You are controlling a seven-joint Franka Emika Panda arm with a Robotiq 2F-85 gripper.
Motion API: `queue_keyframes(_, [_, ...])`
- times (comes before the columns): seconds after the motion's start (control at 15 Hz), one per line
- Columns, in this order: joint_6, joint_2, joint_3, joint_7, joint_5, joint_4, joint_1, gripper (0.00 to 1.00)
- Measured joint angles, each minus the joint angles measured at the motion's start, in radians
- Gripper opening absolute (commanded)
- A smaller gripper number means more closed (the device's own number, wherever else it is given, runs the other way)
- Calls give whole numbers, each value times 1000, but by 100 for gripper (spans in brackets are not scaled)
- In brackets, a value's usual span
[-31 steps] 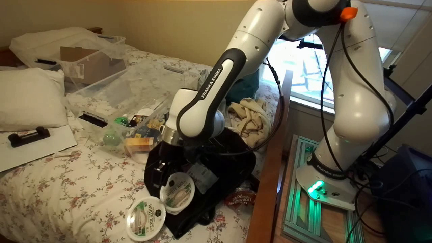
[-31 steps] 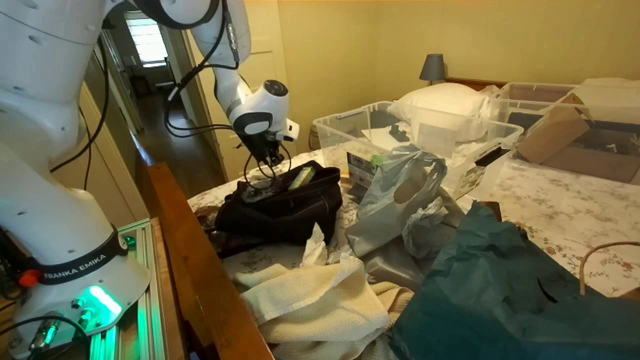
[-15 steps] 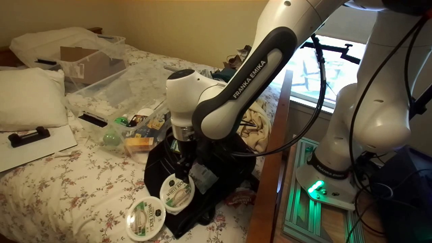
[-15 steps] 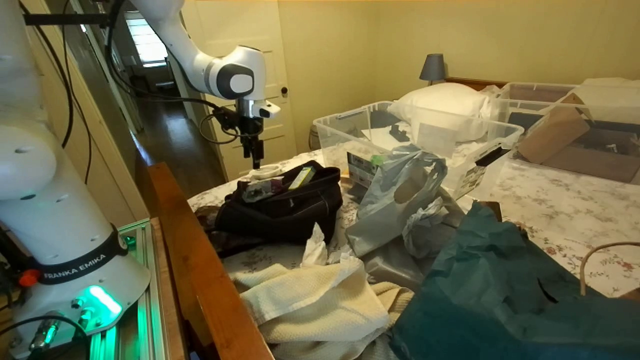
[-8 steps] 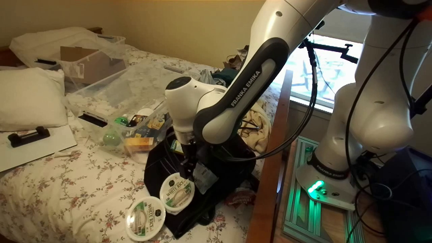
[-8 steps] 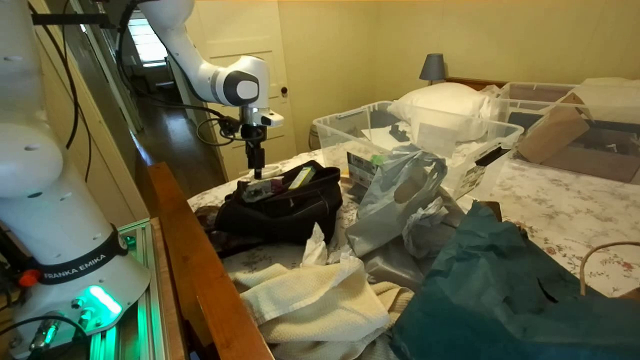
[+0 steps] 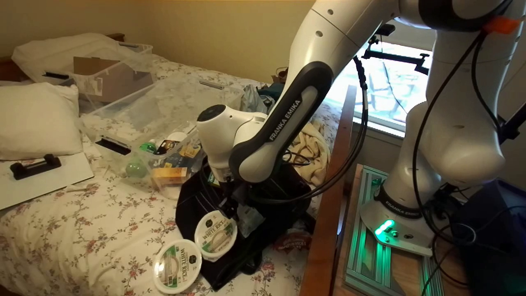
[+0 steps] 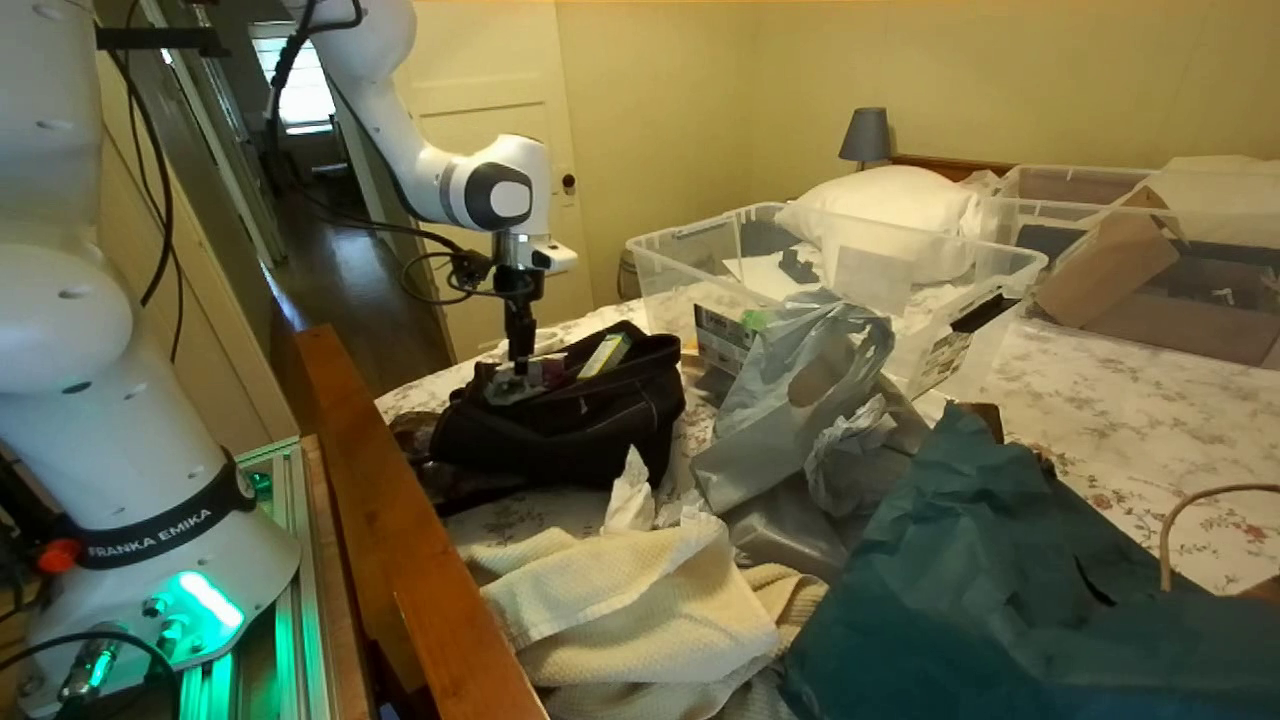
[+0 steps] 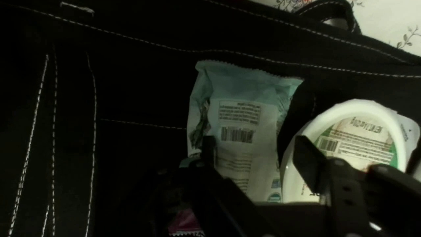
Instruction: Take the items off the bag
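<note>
Lower right of the wrist view, white tub (image 9: 365, 140) on black bag (image 9: 144, 89). End effector (image 9: 256, 149) with jaws apart, pale packet (image 9: 245, 131) showing between. Lower left of an exterior view, matching tub (image 7: 177, 267) on bed (image 7: 115, 222).

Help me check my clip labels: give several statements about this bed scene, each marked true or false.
1. One white round plastic rice tub lies on the black fabric bag. True.
2. The second white round rice tub sits inside a clear plastic box. False: the second tub lies at the bag's edge.
3. A white fabric pillow shows in both exterior views. True.
4. The jaws are clamped on a tub. False: they stand apart; in the wrist view, a pale-blue-and-white plastic packet shows between them.
</note>
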Motion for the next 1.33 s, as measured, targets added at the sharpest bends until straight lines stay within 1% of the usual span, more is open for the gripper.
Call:
queue_keyframes(0.2, [0,13,-10,10,-4,8,8,13])
queue_keyframes(0.33, [0,13,-13,15,-4,8,13,3])
queue_keyframes(0.4, [0,13,-15,20,-4,8,16,1])
queue_keyframes(0.6, [-2,6,-19,44,-11,8,28,0])
queue_keyframes(0.8, [-26,-18,-24,99,-52,7,45,1])
queue_keyframes(1.07, [-116,-83,-25,175,-137,10,57,1])
queue_keyframes(1.33, [-208,-152,-23,200,-225,43,55,1])
